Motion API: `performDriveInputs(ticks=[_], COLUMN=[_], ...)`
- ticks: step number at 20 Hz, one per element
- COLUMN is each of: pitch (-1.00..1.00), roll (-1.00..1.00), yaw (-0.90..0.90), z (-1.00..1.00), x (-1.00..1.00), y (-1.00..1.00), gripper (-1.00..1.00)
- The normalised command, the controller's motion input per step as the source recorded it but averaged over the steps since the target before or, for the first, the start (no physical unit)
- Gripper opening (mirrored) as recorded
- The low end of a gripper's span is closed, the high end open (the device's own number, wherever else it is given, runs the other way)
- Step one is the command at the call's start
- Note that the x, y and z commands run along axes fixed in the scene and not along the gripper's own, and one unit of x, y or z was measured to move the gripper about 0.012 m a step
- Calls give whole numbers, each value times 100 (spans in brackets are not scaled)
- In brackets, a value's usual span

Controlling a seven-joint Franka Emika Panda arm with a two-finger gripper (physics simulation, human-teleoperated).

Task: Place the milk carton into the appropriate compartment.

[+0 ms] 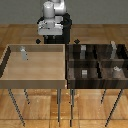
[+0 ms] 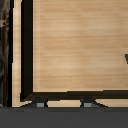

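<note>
The milk carton (image 1: 23, 52), a small narrow pale box, stands upright in the far corner of the light wooden tray (image 1: 10, 75), toward the exterior view's left. My gripper (image 1: 50, 39) hangs above the tray's far edge, well to the exterior view's right of the carton and apart from it. In the wrist view the two fingertips (image 2: 39, 103) stand wide apart with nothing between them, so the gripper (image 2: 63, 103) is open over the tray floor (image 2: 75, 45). The carton does not show clearly in the wrist view.
A dark tray (image 1: 68, 67) with several compartments stands beside the wooden tray on the exterior view's right. It holds small pale items: one (image 1: 84, 48) and another (image 1: 114, 48) at the back, a grey cube (image 1: 84, 72) and a whitish lump (image 1: 116, 70) in front.
</note>
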Motion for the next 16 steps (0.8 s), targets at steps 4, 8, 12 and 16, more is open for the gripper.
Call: performDriveInputs(ticks=[4,8,12,16], pitch=[0,0,0,0], roll=[0,0,0,0], yaw=[0,0,0,0], z=[0,0,0,0], x=[0,0,0,0], y=[0,-25,-100,-75], gripper=[100,100,100,100])
